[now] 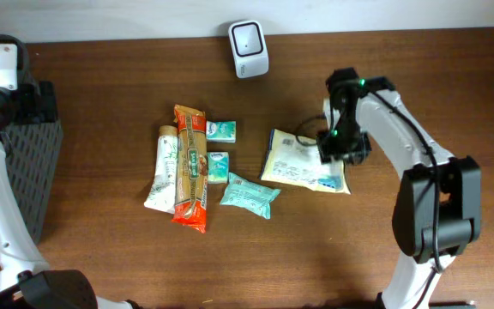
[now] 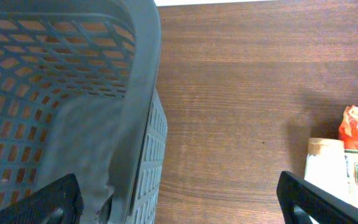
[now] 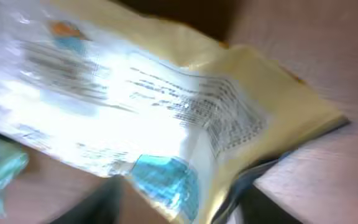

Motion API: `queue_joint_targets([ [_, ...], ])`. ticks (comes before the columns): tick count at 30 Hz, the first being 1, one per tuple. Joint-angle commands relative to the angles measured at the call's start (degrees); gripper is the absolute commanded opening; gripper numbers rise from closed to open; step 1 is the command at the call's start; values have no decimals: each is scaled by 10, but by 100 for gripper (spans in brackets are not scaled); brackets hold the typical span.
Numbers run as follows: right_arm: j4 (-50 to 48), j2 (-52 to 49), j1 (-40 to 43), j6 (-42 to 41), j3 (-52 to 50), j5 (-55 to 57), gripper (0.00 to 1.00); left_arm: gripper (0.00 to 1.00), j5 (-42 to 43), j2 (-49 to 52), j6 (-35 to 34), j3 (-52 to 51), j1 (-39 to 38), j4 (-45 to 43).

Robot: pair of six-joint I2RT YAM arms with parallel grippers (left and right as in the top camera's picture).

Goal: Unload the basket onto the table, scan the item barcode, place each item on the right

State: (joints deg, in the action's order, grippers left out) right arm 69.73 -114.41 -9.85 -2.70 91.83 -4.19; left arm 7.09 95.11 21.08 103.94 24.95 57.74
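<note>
Centre-right of the overhead frame: the flat pale-yellow plastic packet with blue print lies on the brown wooden table, with the right gripper down on its right end. The right wrist view is blurred. We see dark fingers on either side of the packet's lower edge, but we cannot tell whether they clamp it or stand clear. The left gripper is spread wide with nothing between its fingers, hanging by the rim of the grey mesh plastic basket at far left. The white box-shaped barcode scanner sits at top centre, well apart from the packet.

Risks as we judge them:
- The film looks thin and slick and the hold is at one end, so the packet may slip out or droop on a lift if the fingers aren't fully seated.
- The glossy wrap throws glare, which could wash out the print at the scanner window.
- We can't locate the barcode in the blur, so we may present the wrong face.
- The teal crinkled plastic pouch lies near the packet's lower-left corner. Sliding the packet instead of lifting it could drag the pouch along.
</note>
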Motion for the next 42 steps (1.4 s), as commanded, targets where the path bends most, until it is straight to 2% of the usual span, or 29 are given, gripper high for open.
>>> queue_joint_targets([
  [1,-3,0,-3,21,41,-16,79,99,4,0,9,2,3,0],
  [3,-17,-4,-3,30,40,-16,81,99,4,0,9,2,3,0],
  [11,-85,-60,-2,223,40,-33,82,99,4,0,9,2,3,0],
  [13,-92,-68,2,224,40,-43,82,99,4,0,9,2,3,0],
  [16,-80,-61,21,220,43,-120,82,99,4,0,9,2,3,0],
  [18,-80,-54,36,220,47,-132,86,99,4,0,9,2,3,0],
  [22,-107,-63,48,293,48,-132,87,99,4,0,9,2,3,0],
  [25,-124,-84,48,300,48,-133,86,99,4,0,9,2,3,0],
  [27,-108,-95,48,303,48,-149,83,99,4,0,9,2,3,0],
  [30,-38,-84,45,298,60,-240,84,99,4,0,9,2,4,0],
  [32,13,-77,37,236,90,-281,75,99,4,0,9,2,4,0],
  [34,10,-70,13,145,101,-295,66,99,4,0,9,2,3,0],
  [36,-12,-70,-17,39,99,-260,64,99,4,0,9,2,3,0],
  [38,-33,-71,-52,-138,96,-121,65,99,4,0,9,2,3,0],
  [39,-44,-72,-74,-203,95,-96,65,99,4,0,9,2,3,0],
  [42,-105,-75,-149,-265,94,-73,65,99,4,0,9,2,3,0],
])
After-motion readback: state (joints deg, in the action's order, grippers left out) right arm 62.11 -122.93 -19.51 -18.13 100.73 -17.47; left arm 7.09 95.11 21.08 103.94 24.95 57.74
